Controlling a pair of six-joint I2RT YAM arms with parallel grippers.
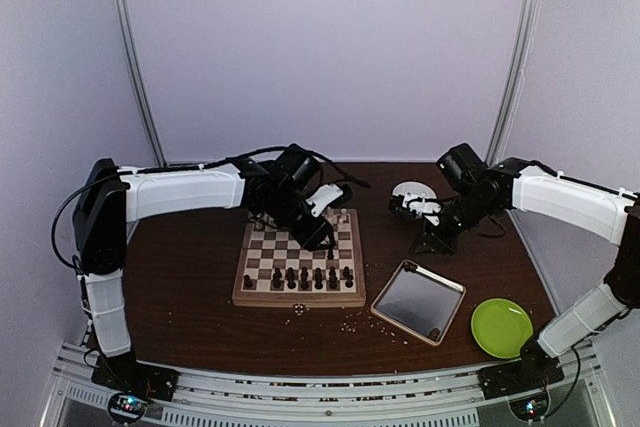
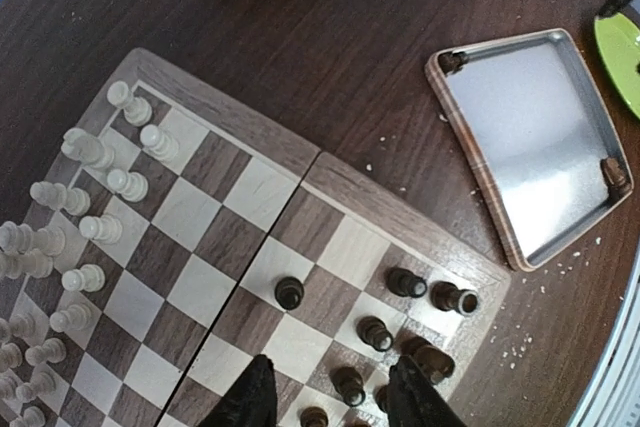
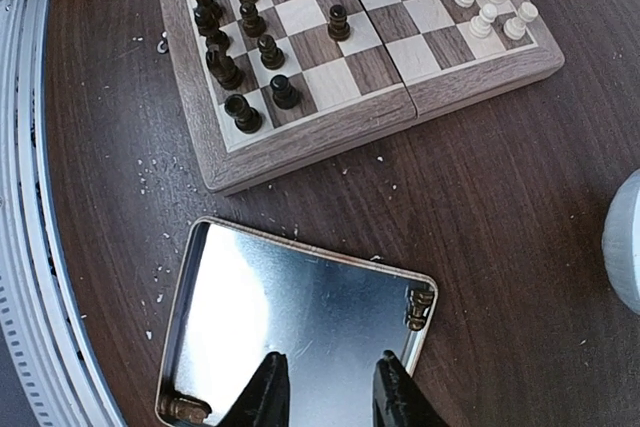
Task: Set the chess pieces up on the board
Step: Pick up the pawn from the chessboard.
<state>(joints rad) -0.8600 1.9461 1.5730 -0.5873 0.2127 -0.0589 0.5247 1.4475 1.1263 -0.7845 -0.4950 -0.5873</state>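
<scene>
Silvery rectangular metal tray [image 3: 300, 297] holds two dark brown wooden chessmen [image 3: 420, 307], clear to you only from the wrists; left end effector [image 2: 330, 365] and right end effector [image 3: 330, 359] stand spread.

Atop board [image 1: 298, 300]: chess pieces [image 1: 305, 277]; tray [image 1: 400, 273] right of board; plate [image 1: 501, 327] right of tray.
</scene>
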